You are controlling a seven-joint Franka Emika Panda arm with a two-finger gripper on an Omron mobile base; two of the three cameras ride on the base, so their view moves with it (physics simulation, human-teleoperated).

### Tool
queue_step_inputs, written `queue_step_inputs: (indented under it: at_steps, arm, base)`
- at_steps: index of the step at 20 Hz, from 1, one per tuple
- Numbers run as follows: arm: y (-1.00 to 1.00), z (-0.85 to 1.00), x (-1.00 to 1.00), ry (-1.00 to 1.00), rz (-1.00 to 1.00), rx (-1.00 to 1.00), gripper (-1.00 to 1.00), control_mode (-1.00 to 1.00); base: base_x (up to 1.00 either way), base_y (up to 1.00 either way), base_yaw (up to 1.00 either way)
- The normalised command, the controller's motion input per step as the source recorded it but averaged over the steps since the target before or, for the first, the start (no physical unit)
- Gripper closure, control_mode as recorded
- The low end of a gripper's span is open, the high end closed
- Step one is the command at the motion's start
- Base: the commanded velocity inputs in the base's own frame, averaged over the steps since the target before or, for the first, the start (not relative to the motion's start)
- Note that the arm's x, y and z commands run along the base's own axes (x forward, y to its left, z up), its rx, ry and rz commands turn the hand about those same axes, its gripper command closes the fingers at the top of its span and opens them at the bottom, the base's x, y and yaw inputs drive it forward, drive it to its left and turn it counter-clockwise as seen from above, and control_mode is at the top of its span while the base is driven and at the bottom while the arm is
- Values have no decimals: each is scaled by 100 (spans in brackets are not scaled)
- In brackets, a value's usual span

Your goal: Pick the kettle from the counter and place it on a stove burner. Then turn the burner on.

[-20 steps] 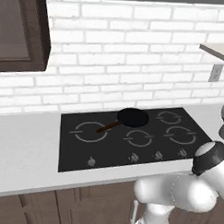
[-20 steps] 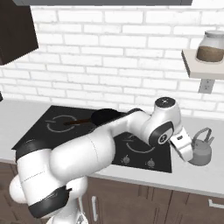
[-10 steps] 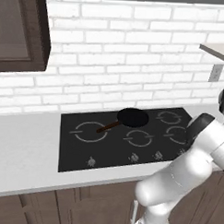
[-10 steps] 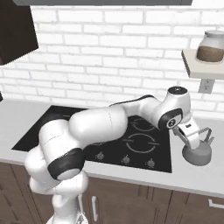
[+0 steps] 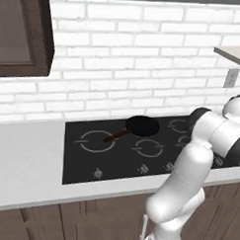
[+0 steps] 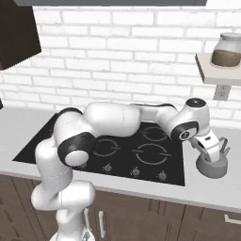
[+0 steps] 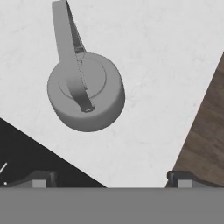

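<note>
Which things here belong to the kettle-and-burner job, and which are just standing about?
Part of the job: kettle, counter, stove with its knobs, open gripper above the kettle.

Just standing about: black pan on a burner, jar on the wall shelf.

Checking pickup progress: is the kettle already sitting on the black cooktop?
No, the kettle stands on the pale counter, beside the stove.

Open counter around the kettle, shelf overhead

The kettle (image 7: 85,92) stands alone on the counter (image 7: 166,74), bare worktop on every side but the stove's, up to the front edge. Its tall handle (image 7: 65,43) rises above the lid. A wall shelf (image 6: 217,70) with a jar (image 6: 227,49) overhangs the back; a black pan (image 5: 141,126) sits mid-stove (image 6: 141,155).
</note>
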Motion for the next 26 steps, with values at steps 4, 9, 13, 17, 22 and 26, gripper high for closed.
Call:
queue_step_inputs:
  at_steps: [4,9,13,17,22,26]
  arm:
    - [-10,-16,28,0,1,0,-100,-100]
    - [-26,-1,13,0,5,2,-100,-100]
    - [-33,-2,13,0,5,1,-100,-100]
    - [-7,-3,23,0,6,0,-100,-100]
    - [0,-7,29,0,3,0,-100,-100]
    - [0,-18,26,0,1,0,-100,-100]
  base:
    - [0,0,0]
    - [0,0,0]
    - [0,0,0]
    - [0,0,0]
    - [0,0,0]
    - [0,0,0]
